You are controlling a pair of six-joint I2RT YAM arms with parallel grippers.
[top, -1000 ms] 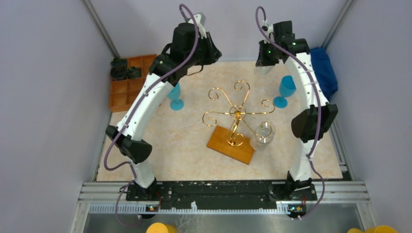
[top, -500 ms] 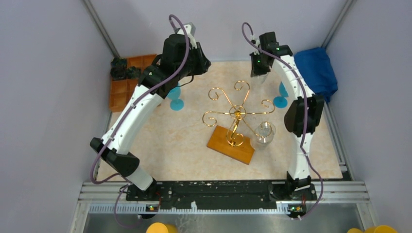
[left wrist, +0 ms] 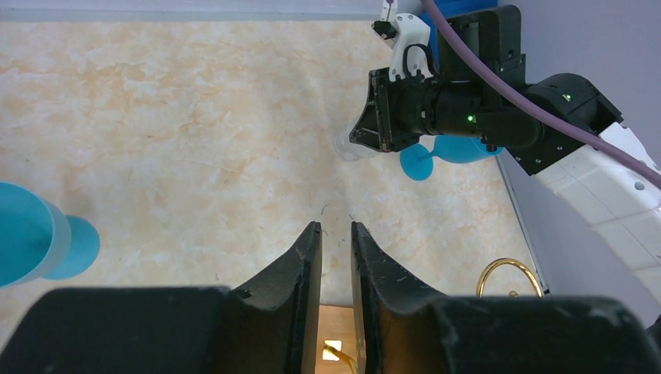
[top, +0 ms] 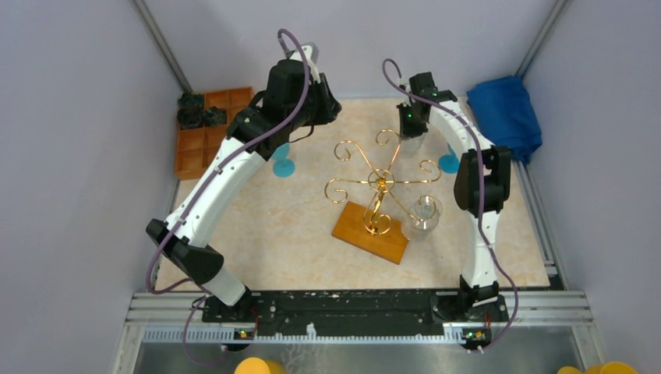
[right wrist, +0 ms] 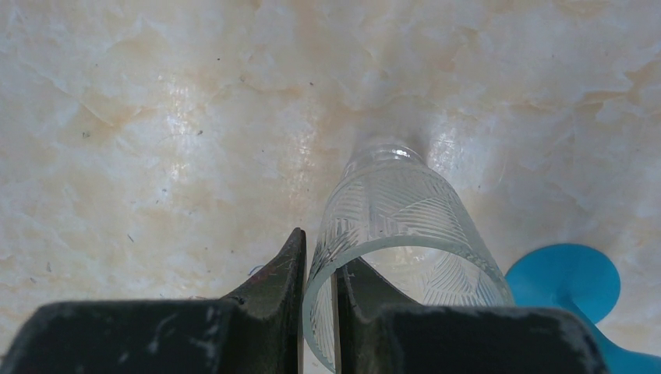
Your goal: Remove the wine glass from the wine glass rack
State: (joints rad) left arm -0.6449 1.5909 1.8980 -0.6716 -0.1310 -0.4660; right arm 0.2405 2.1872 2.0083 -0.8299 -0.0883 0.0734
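White arms (top: 226,167), black joints (top: 191,261), purple cables (left wrist: 546,114).

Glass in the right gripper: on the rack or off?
Off. The right gripper pinches the clear glass by its rim over the tabletop, apart from the rack.

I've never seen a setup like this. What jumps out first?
The gold wire rack in the middle, with a clear glass hanging from its near-right arm. Beyond it, at the far side, the right gripper pinches the rim of a second, patterned glass.
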